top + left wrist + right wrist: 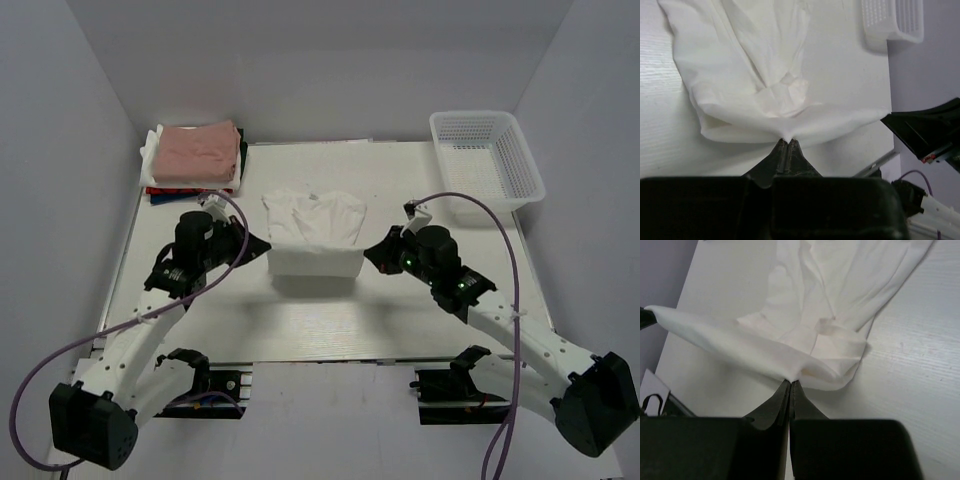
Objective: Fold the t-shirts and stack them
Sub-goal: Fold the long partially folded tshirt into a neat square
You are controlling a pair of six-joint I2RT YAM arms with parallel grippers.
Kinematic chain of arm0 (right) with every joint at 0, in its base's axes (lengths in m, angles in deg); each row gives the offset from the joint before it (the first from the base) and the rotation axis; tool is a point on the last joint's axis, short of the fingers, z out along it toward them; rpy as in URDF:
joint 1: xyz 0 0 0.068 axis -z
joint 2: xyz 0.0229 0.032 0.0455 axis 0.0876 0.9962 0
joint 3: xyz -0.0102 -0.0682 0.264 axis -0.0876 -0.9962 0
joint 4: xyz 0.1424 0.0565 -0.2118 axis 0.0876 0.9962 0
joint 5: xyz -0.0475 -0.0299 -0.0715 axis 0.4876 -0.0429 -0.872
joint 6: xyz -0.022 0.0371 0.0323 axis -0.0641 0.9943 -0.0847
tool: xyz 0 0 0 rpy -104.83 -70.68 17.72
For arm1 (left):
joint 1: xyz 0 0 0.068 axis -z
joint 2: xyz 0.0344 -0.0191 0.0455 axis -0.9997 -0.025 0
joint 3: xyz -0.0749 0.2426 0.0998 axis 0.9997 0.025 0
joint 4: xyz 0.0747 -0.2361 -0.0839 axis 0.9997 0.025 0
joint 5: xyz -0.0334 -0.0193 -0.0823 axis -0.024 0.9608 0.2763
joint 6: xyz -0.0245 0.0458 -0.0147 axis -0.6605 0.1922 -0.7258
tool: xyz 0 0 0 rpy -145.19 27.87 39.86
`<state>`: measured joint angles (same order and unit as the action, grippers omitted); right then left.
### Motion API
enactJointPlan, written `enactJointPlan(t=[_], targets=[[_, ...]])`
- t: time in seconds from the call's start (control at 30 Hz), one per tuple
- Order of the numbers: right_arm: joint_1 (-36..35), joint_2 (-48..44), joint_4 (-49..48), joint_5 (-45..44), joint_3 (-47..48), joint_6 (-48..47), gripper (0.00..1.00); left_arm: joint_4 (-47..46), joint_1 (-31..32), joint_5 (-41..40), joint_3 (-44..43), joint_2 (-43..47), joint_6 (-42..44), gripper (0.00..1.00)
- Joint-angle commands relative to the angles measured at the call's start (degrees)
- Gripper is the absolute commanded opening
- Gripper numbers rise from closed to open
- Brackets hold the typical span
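White shirt (312,232) is pinched at opp. fold ends by L end effector (786,142) & R end effector (790,385), so edge is lifted taut for folding.

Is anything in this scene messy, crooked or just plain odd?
Only the white cloth t-shirt mid-table: its far end is bunched and wrinkled rather than flat, while the left end effector and right end effector pinch its near fold. The folded stack under the dusty-pink shirt looks slightly uneven. Nothing spilled or damaged.
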<state>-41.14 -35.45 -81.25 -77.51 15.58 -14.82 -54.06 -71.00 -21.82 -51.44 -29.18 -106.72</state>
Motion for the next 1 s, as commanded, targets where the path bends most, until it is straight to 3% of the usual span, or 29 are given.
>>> enactJointPlan(t=[0.0, 0.33, 0.67, 0.97], targets=[[0.3, 5.2, -6.3, -9.2, 7.7, -0.9, 0.00, -2.7, -0.5, -7.3, -6.1, -5.2, -0.5, 0.00], [3.1, 22.4, -4.8, -17.7, 22.9, -4.4, 0.00, -4.4, -1.2, -16.6, -22.0, -24.7, 2.3, 0.00], [8.1, 40.7, -5.0, -11.7, 36.3, -5.2, 0.00, -3.7, -2.9, -19.8, -33.9, -42.6, 4.9, 0.00], [11.0, 57.8, -1.4, -8.0, 51.8, -5.5, 0.00, -4.9, -4.6, -17.1, -44.9, -58.2, 6.0, 0.00]])
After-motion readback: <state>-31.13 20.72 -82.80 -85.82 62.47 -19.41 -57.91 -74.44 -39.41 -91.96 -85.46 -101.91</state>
